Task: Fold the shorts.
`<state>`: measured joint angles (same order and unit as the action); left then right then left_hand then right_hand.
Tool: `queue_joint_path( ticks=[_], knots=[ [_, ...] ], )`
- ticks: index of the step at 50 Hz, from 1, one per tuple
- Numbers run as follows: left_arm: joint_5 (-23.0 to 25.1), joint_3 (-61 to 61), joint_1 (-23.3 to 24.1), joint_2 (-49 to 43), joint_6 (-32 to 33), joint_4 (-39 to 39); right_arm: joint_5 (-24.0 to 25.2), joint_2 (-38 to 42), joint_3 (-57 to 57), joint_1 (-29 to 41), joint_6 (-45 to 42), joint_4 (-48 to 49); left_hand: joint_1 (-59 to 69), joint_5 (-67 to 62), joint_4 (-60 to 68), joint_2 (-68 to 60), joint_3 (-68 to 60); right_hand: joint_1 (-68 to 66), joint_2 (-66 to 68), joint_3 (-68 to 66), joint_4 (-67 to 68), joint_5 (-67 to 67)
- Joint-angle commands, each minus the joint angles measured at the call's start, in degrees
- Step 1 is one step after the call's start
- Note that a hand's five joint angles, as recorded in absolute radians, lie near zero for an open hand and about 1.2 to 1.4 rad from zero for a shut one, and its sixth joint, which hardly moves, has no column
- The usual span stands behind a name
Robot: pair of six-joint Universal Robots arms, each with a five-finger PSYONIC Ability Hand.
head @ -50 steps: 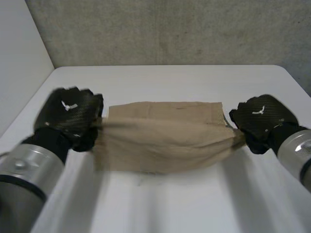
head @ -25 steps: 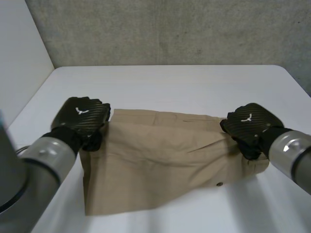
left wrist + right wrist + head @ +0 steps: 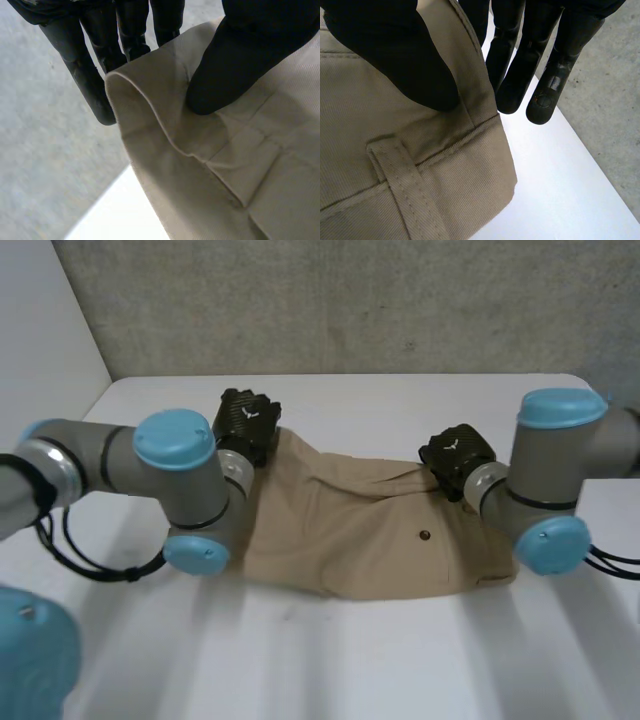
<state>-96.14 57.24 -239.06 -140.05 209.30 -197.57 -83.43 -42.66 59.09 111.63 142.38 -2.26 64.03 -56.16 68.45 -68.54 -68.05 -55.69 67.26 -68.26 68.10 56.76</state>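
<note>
Khaki twill shorts [image 3: 370, 530], one pair, lying across the middle of the white table [image 3: 400, 670] and held at both ends of the far edge.

Left hand [image 3: 247, 422]: at the far left corner of the cloth. The thumb [image 3: 235, 65] presses on the upper face and the fingers [image 3: 95, 60] run straight beneath the rolled edge, a firm pinch on the shorts.

Right hand [image 3: 457, 455]: at the far right corner, on the waistband close to a belt loop [image 3: 405, 185]. The thumb [image 3: 395, 55] is on top and the fingers [image 3: 540, 65] are under the edge, likewise pinching the shorts.

Purpose of hold, as judged: two corner pinches keep the far edge straight, so the cloth travels as one sheet and lays down with few wrinkles.

Condition: the near edge rests on the table. A dark stud [image 3: 424, 535] shows on the upper face. A second layer probably lies beneath, but the head view cannot confirm it.

Change from half a second ago: both hands have moved from mid-table towards the far side, with the arms now stretched out over the near part of the table. The near edge has drawn away from the front of the table, and the shorts lie as a shallower band.
</note>
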Motion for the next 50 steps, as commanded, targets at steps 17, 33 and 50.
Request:
queue_joint_path(
  ticks=[17,33,50],
  knots=[
    [1.5,-2.7,-1.7,-4.3,5.7,-7.9,-2.7,5.8,-9.3,0.8,1.7,10.1,-52.8,54.9,-57.2,57.3,56.8,45.7,-57.3,58.3,-58.1,-56.8],
    [1.3,18.3,-4.1,19.0,-0.4,-7.7,-2.2,-20.5,15.2,-1.2,9.8,7.3,-53.5,55.6,-57.9,58.0,57.5,45.7,-57.3,58.3,-58.1,-56.8],
    [1.7,29.2,-5.3,21.1,-13.1,5.5,4.4,-26.1,37.4,-3.6,16.8,3.8,-49.8,51.9,-54.2,54.3,53.8,32.1,-43.7,44.7,-44.6,-43.2]
  ],
)
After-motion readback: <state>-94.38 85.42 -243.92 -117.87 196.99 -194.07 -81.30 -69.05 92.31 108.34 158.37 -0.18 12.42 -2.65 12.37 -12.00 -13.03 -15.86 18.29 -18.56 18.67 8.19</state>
